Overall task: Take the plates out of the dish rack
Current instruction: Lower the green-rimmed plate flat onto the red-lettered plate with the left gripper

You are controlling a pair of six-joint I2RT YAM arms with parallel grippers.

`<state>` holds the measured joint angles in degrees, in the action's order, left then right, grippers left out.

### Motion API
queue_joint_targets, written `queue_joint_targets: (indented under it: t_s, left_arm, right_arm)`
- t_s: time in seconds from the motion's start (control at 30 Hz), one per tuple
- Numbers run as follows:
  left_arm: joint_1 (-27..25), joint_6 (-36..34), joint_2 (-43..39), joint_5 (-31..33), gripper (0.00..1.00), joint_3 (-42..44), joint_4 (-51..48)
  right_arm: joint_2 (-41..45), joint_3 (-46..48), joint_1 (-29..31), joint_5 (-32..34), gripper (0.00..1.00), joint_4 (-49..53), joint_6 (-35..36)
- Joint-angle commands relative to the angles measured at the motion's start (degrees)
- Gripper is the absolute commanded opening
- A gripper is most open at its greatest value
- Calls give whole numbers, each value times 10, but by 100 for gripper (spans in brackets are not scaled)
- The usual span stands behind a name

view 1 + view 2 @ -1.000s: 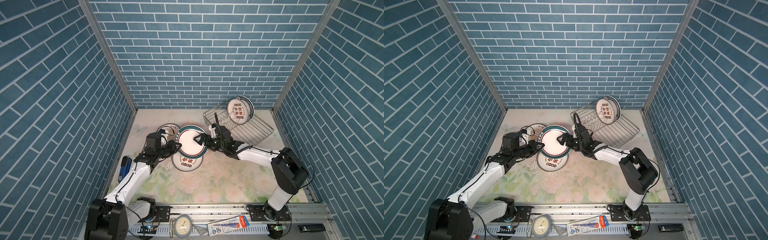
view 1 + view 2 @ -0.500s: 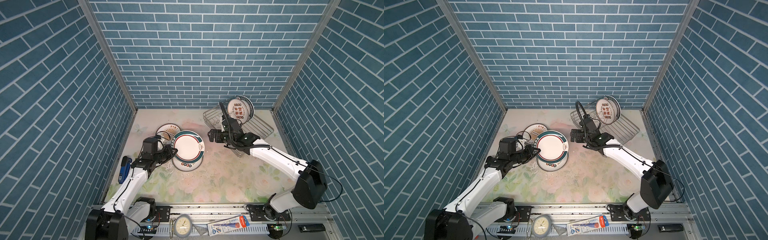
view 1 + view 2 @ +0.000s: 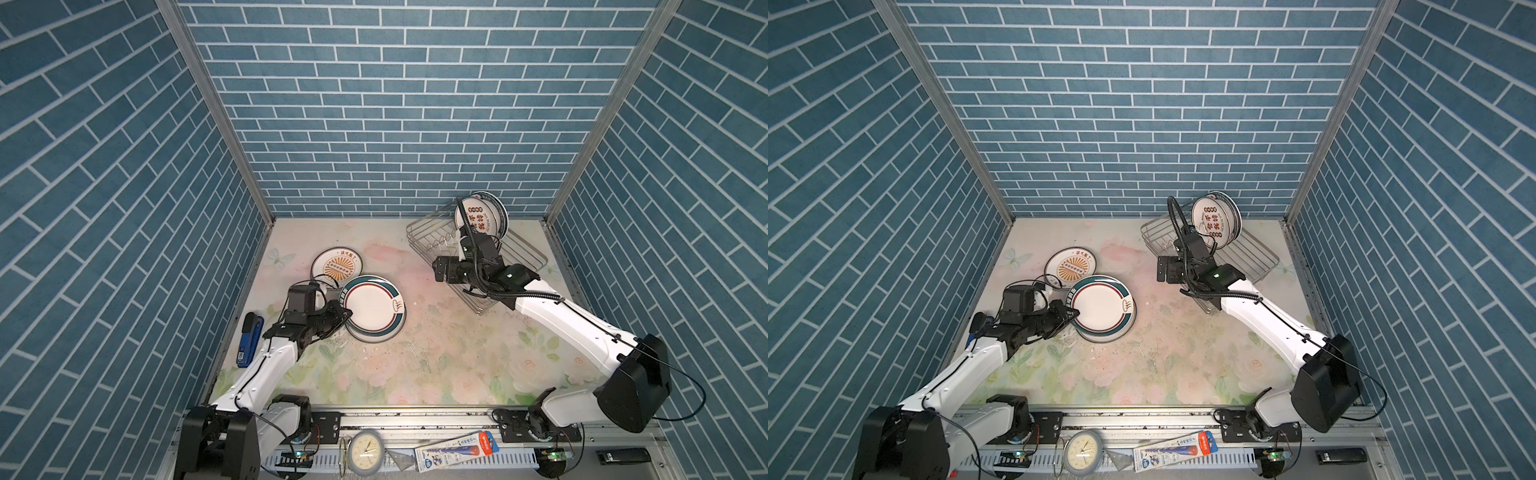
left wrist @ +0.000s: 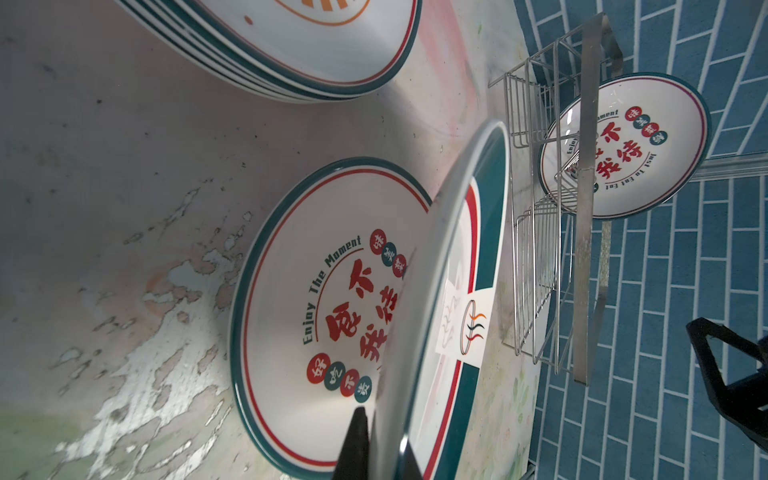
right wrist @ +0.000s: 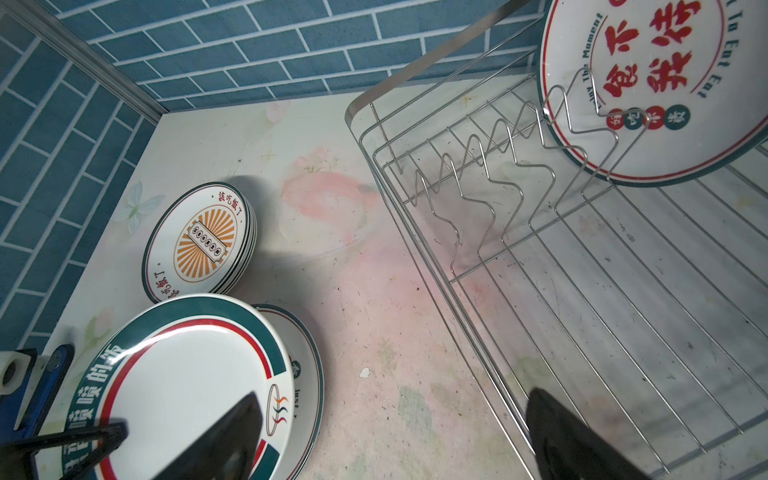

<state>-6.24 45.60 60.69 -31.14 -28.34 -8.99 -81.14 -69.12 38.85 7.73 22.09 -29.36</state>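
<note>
On the front rail, nearest the camera, lie a small round clock (image 3: 365,453) and a packaged tube (image 3: 457,451). Beyond, on the left edge of the floral tabletop (image 3: 415,361), lies a blue stapler (image 3: 250,338). Left of centre, the left gripper (image 3: 347,312) is clamped on the near-left rim of a green-banded plate (image 3: 374,305), white-centred with a red inner ring. This plate is held tilted over a red-character plate (image 4: 316,291) lying flat on the table, and whether the two touch cannot be told. Just behind them sits a sunburst stack (image 3: 336,266) of several flat plates, the top one bearing an orange design. To the right, the right gripper (image 3: 439,269) hangs with jaws spread wide and nothing between them, at the near-left edge of the dish rack (image 3: 521,253). The rack sits at the far right of the table, set at an angle, its prongs mostly bare. At its far end a few rack plates (image 3: 480,218) stand on edge, the front one showing red characters.
</note>
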Motion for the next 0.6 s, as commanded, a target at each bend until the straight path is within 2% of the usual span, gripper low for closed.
queue_joint_targets:
  t_s: [0.0,0.43,0.57]
  left_arm:
    - [3,-3,5,3,0,0,14]
    - [3,-13,58,11,0,6,28]
    - [3,-15,77,8,4,2,25]
  right_arm:
    - [4,17,-3,-15,99,5,24]
    - [10,11,-4,-25,99,10,34]
    - [13,13,-4,-25,99,11,37]
